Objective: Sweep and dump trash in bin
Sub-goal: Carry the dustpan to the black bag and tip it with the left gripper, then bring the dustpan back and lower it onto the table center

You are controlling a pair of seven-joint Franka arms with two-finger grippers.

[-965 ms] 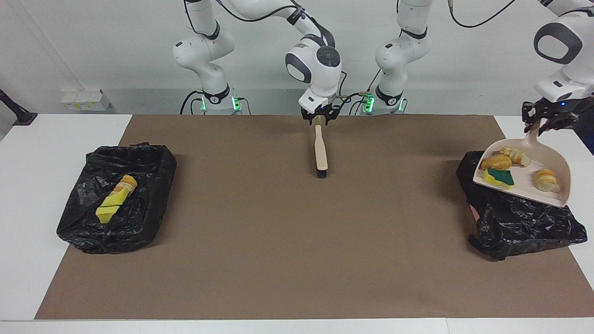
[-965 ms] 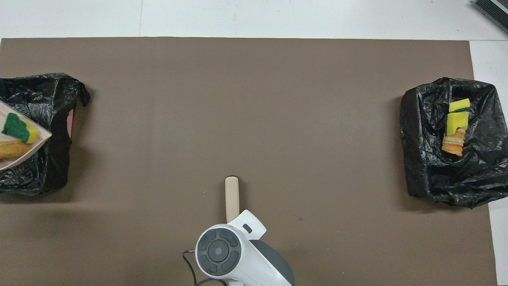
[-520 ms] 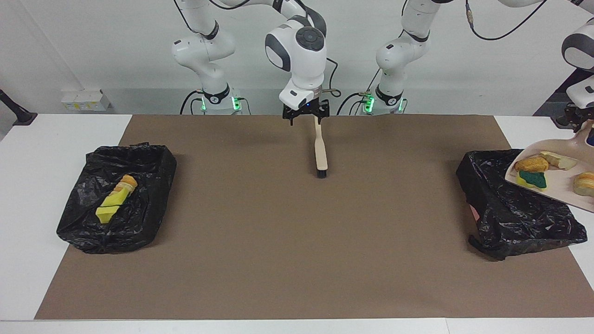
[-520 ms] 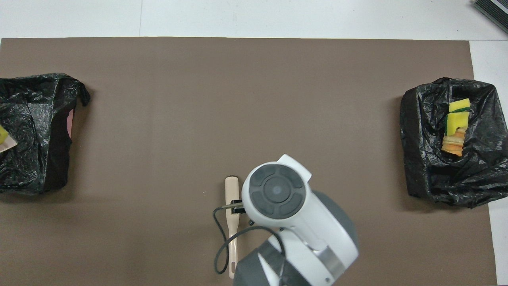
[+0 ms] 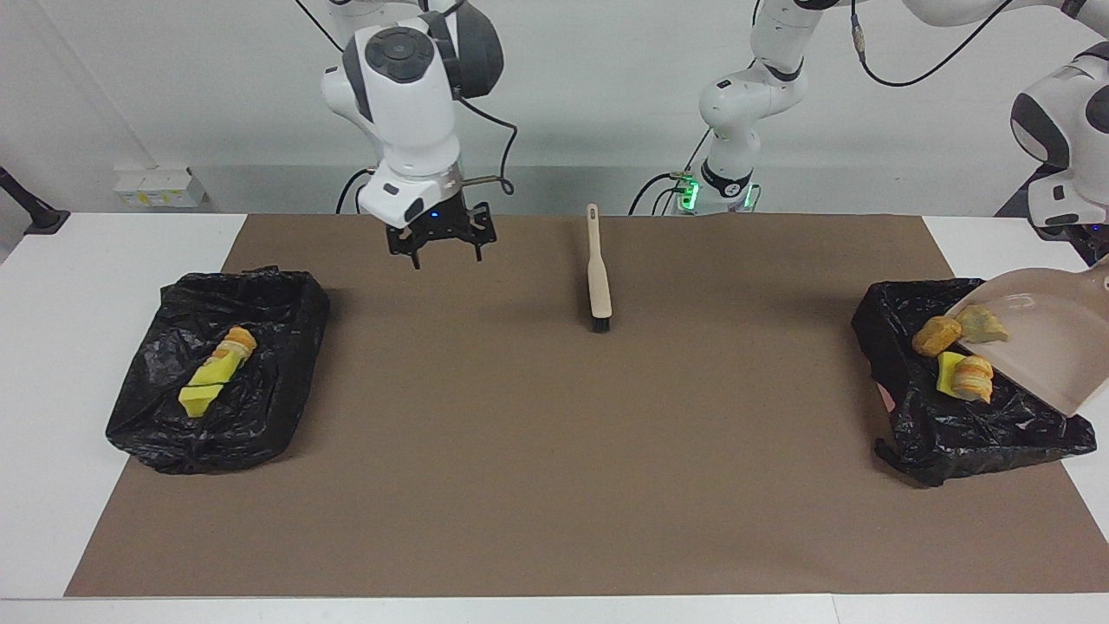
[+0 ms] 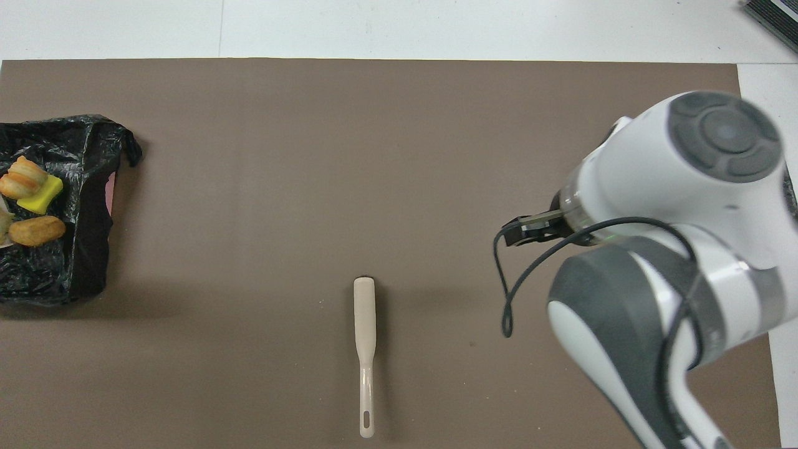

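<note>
Two claws show. The right claw (image 5: pixel 442 249), fingers apart and empty, hangs over the brown mat (image 5: pixel 554 485) at about eleven o'clock in the facing view. A second ago it sat on the handle of the brush (image 5: pixel 598 282). The brush lies where it was, at twelve o'clock, bristles pointing away from the robots.

The left claw (image 5: pixel 1099 247), at three o'clock and cut by the frame edge, is clamped on the dustpan (image 5: pixel 1053 347). A second ago the pan was nearly level and loaded. It now tips steeply, and the scraps (image 5: pixel 937 336) tumble off its lip into the black-bagged bin (image 5: pixel 970 433).

A second bagged bin (image 5: pixel 260 407) at nine o'clock holds a yellow sponge piece (image 5: pixel 201 388). The mat covers a white tabletop (image 5: pixel 52 347) below a pale wall.
</note>
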